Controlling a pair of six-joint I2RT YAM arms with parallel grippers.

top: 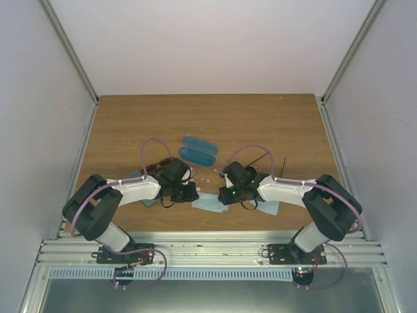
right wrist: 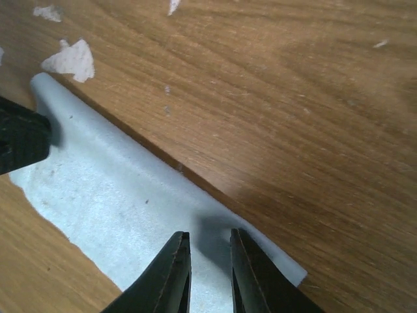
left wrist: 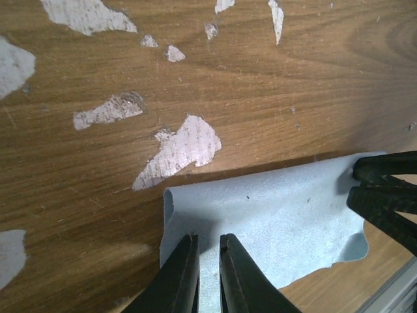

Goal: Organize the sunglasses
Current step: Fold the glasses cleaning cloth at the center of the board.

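Sunglasses lie on either side of the bright blue oval case (top: 197, 150), a glossy thing that shows as two long rounded shells side by side. The reddish-brown pair (top: 158, 165) sits just left of the case, half hidden behind the left arm. The black pair (top: 260, 160) lies to the right of the case; only its thin wire-like arms show clearly past the right arm.

Nearer than the case, a soft pale-blue cleaning cloth (top: 208, 204) lies on the wood-grain table (top: 215, 117), one edge curled up. The left gripper (left wrist: 208, 244) is poised over one end of the cloth, its dark tapered fingers almost meeting. The right gripper (right wrist: 210, 238) is over the opposite end, with a slightly wider gap. White scuffs (left wrist: 179, 150) mar the veneer beside the cloth.
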